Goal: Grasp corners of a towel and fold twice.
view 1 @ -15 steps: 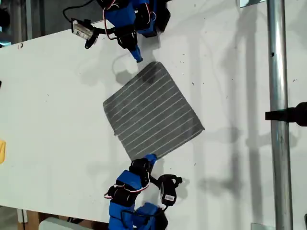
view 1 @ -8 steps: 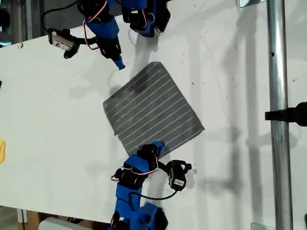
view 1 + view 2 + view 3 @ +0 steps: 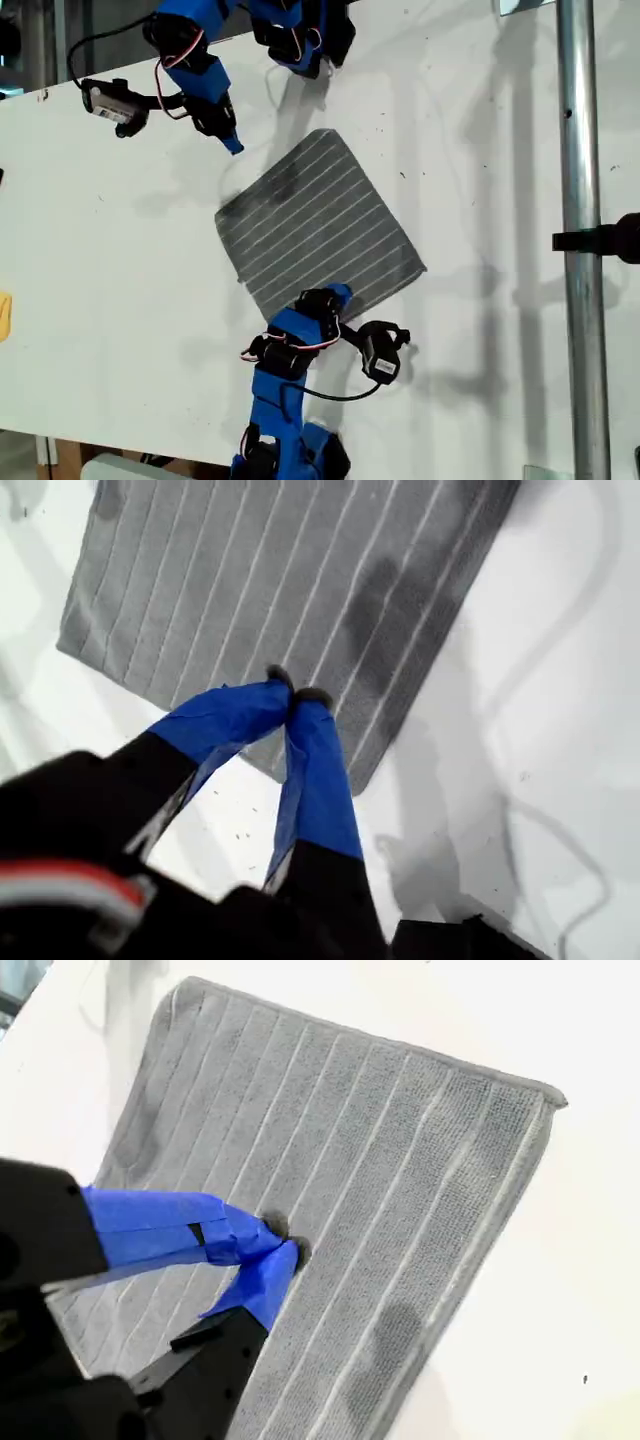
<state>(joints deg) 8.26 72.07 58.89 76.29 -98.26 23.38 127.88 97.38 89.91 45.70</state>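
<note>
Exterior view: the towel (image 3: 320, 225) lies flat and unfolded mid-table (image 3: 100, 250), between 2 blue arms (image 3: 285, 370) at opposite table edges.

First wrist view: my first gripper (image 3: 295, 695), jaws closed and empty, hangs near a towel corner (image 3: 350, 780).

Second wrist view: my second gripper (image 3: 282, 1245), jaws closed, sits over the stripes.

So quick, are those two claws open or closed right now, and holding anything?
My first claw: closed, tips together over the towel, no cloth seen pinched.
My second claw: closed, tips together over the towel, no cloth seen pinched.
</note>
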